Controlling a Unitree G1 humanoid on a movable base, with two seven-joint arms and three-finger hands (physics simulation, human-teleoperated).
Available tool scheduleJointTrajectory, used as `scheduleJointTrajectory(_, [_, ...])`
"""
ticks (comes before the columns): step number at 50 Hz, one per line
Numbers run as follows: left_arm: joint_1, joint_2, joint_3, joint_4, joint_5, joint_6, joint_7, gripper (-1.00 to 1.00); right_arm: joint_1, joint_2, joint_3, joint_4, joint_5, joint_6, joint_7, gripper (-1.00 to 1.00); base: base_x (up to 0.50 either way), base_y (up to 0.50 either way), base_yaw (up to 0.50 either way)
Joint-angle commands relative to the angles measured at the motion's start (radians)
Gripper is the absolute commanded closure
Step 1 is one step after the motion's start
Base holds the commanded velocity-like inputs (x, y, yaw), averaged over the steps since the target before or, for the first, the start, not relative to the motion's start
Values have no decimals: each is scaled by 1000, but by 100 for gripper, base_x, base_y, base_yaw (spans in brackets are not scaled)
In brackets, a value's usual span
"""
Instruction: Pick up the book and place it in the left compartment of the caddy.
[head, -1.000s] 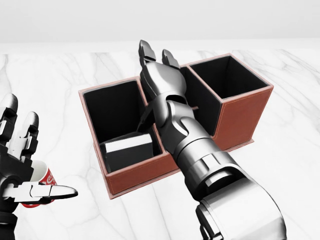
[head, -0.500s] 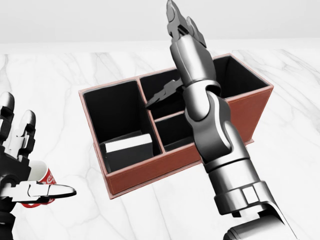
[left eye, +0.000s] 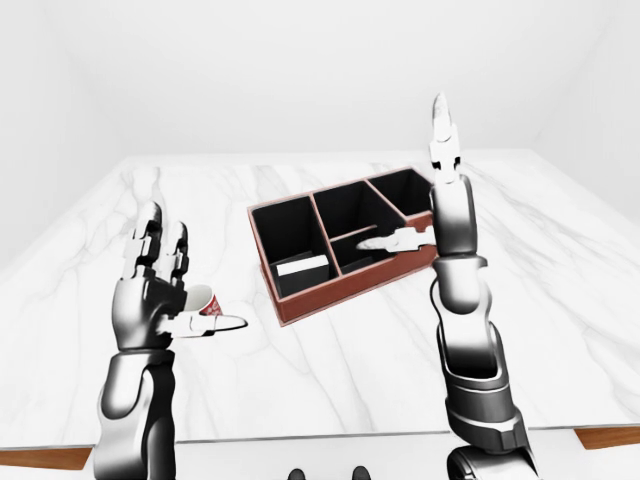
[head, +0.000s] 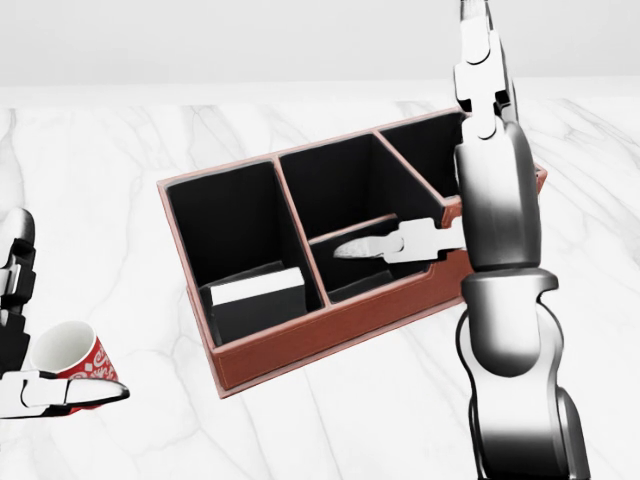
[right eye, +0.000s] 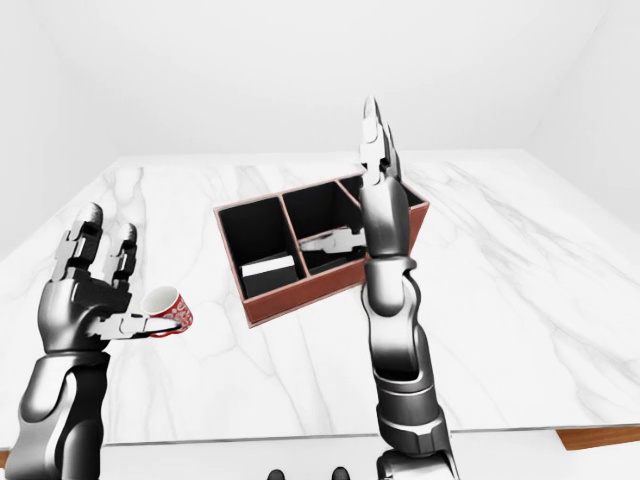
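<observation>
The book (head: 255, 296), dark with a white page edge, lies inside the left compartment of the brown caddy (head: 300, 348), leaning against the wall nearest the view's bottom. My right hand (left eye: 436, 195) is raised above the caddy's right end. It is open and empty, fingers pointing straight up and thumb (head: 385, 245) sticking out leftward over the middle compartments. My left hand (left eye: 185, 285) stands open at the left of the caddy, well apart from it, holding nothing.
A red-and-white cup (head: 72, 355) sits on the marble table (left eye: 560, 300) just beside my left hand's thumb. The caddy has two small middle compartments and a right one, all black inside. The table's near edge runs along the bottom of the eye views.
My right arm has lifted out of the caddy and swung right, with the hand now upright. The left hand has shifted left in the head view. The book has not moved.
</observation>
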Motion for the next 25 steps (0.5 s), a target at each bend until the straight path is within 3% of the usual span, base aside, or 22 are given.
scheduleJointTrajectory(1, [16, -11, 8, -30, -1, 0, -3, -100, 178, 17, 3, -239, 59, 0, -23, -100, 0, 0, 0])
scheduleJointTrajectory(25, [34, -27, 0, -29, -40, 0, 8, -100, 354, 27, -1, -331, 147, 0, -100, -100, 0, 0, 0])
